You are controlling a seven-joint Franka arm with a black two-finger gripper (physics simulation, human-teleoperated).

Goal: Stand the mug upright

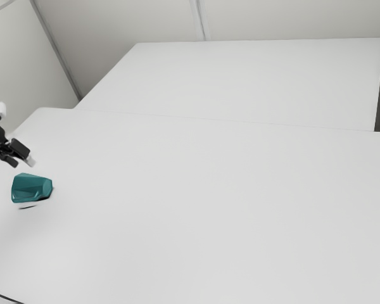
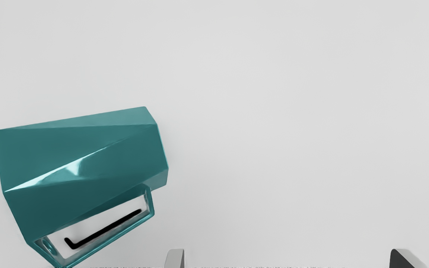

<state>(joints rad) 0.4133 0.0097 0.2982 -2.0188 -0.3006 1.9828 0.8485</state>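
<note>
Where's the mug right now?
The mug is on its side on the table, near the exterior view's left edge, just below the tool; the wrist view puts it outside the gap between the open fingers.

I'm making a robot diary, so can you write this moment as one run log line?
mug: lying on its side on the table | end effector: open, holding nothing, clear of mug | status: mug not upright yet
</note>
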